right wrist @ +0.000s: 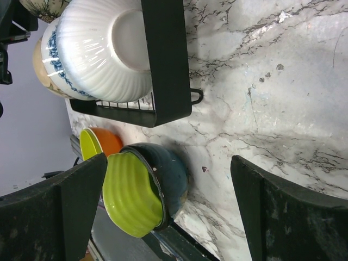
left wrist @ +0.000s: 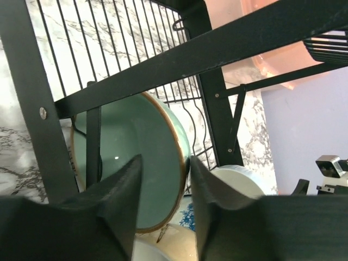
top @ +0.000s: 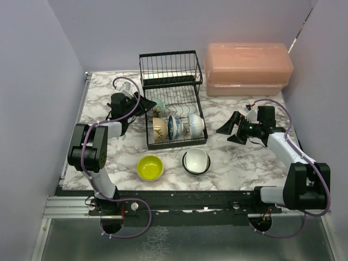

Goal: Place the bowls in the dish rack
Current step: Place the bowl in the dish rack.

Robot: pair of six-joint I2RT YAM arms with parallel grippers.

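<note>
Your left jaws reach into the left side of the dish rack (top: pixel 168 68), under its upper shelf, at centre-left of the top view. They stand a little apart, and the rim of the pale teal bowl (left wrist: pixel 136 147) shows in the gap beyond them. From the wrist view you cannot tell whether either finger touches it. That bowl stands on edge in the lower tier, at its upper left in the top view. Just below it in that view, a row on edge runs left to right across the lower tier: the beige-patterned bowl (top: pixel 159 129), the blue-patterned bowl (top: pixel 174 126) and the white bowl (top: pixel 196 124).

Your right jaws hang wide apart at centre-right of the top view, beside the rack and apart from it. They point toward it over the marble desk (top: pixel 239 163) and clamp nothing.

Two lots sit on the desk below the rack in the top view. At lower centre-left is the orange bowl (top: pixel 150 167), yellow-green inside. Near it on the right, a ribbed green bowl (right wrist: pixel 130 201) sits nested in a dark bowl (right wrist: pixel 174 174).

A pink lidded box (top: pixel 247 68) stands at the upper right, just beside the rack.
</note>
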